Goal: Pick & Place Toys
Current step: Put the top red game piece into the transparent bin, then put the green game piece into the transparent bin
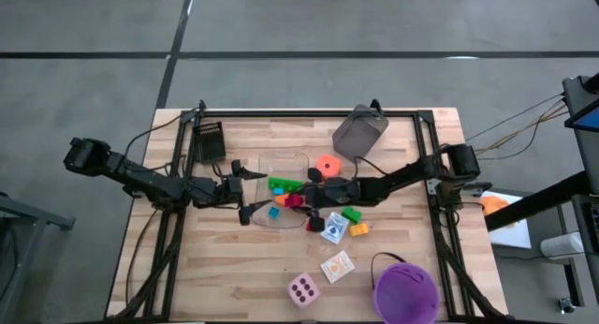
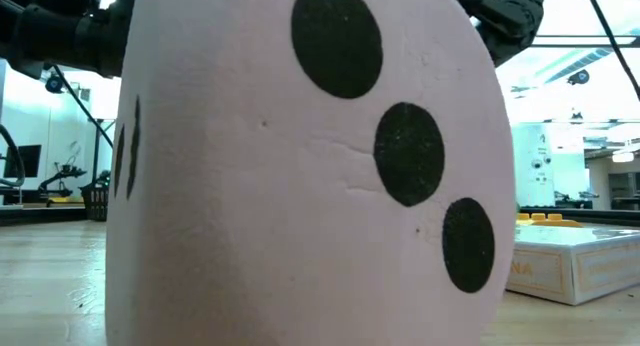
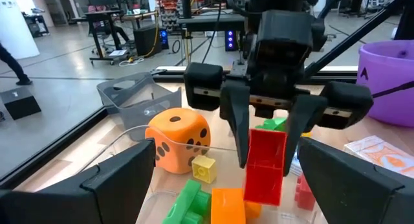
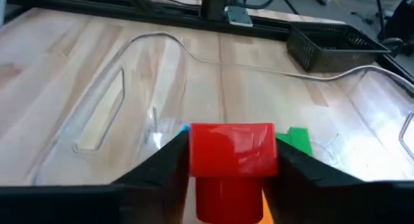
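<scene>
My right gripper [image 1: 311, 199] is shut on a red brick [image 4: 233, 153] over the clear tray [image 1: 281, 161]. It also shows in the left wrist view [image 3: 266, 130]. My left gripper [image 1: 245, 200] stands at the tray's left edge, open and empty, facing the red brick. In the tray lie a green brick [image 1: 285, 184], an orange piece [image 3: 226, 204] and two teal pieces [image 1: 274, 212]. An orange die [image 1: 327, 164] sits at the tray's far right. A pink die [image 1: 302, 288] and picture cards [image 1: 334, 228] lie nearer the front. My right gripper pinches the red brick by two opposite sides near its upper end [image 3: 266, 138], between its two fingers [image 3: 234, 120]. The fingers come from the table's right, slanting down. The brick hangs upright below them over the tray; whether its lower end [image 3: 262, 195] touches the pieces underneath, I cannot tell.
A purple bucket [image 1: 404, 288] stands at the front right, a grey bin [image 1: 360, 132] at the far right, a black basket [image 1: 210, 141] at the far left. A green brick [image 1: 352, 213] and a yellow one [image 1: 359, 229] lie right of the tray. The pink die [image 2: 300, 186] fills the low view.
</scene>
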Available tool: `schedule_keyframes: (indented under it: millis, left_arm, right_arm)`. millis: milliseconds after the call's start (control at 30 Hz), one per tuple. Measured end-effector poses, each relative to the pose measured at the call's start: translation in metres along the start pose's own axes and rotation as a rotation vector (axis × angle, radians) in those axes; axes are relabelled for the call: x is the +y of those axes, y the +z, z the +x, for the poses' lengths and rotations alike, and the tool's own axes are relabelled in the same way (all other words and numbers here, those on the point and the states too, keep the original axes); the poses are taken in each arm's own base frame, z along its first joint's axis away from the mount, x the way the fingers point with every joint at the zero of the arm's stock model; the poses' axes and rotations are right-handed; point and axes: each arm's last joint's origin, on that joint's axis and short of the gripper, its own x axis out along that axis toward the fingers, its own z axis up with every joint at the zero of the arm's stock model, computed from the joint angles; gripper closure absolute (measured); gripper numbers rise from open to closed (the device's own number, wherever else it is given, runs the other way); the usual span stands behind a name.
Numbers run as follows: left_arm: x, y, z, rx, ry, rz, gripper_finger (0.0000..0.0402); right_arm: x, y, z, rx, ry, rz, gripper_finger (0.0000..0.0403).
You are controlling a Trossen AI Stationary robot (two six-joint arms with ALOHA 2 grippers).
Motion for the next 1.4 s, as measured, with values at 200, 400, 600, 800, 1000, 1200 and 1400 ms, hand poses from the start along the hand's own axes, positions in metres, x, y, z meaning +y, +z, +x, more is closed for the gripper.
schedule_keyframes:
  millis: [200, 400, 600, 800, 1000, 1200, 1400]
  left_arm:
    - [0.000, 0.000, 0.000, 0.001, 0.000, 0.000, 0.0025]
    - [0.000, 0.000, 0.000, 0.001, 0.000, 0.000, 0.0025]
    - [0.000, 0.000, 0.000, 0.001, 0.000, 0.000, 0.0025]
    - [0.000, -0.001, 0.000, 0.007, 0.000, 0.000, 0.0025]
    - [0.000, -0.001, 0.000, 0.010, 0.000, 0.001, 0.0025]
    - [0.000, -0.001, 0.000, 0.012, 0.000, 0.002, 0.0025]
    - [0.000, -0.001, 0.000, 0.011, 0.000, 0.001, 0.0025]
  right_arm:
    - [-0.001, 0.005, -0.007, -0.001, -0.006, 0.020, 0.0083]
    - [-0.001, 0.006, -0.007, -0.002, -0.005, 0.019, 0.0026]
    - [-0.001, 0.005, -0.008, 0.021, -0.004, 0.017, 0.0022]
    - [0.000, 0.014, -0.019, 0.077, -0.010, 0.011, 0.0021]
    - [0.011, 0.027, -0.045, 0.148, -0.075, -0.008, 0.0021]
    - [0.021, 0.025, -0.072, 0.310, -0.124, 0.033, 0.0021]
    - [0.022, 0.015, -0.091, 0.479, -0.155, 0.120, 0.0021]
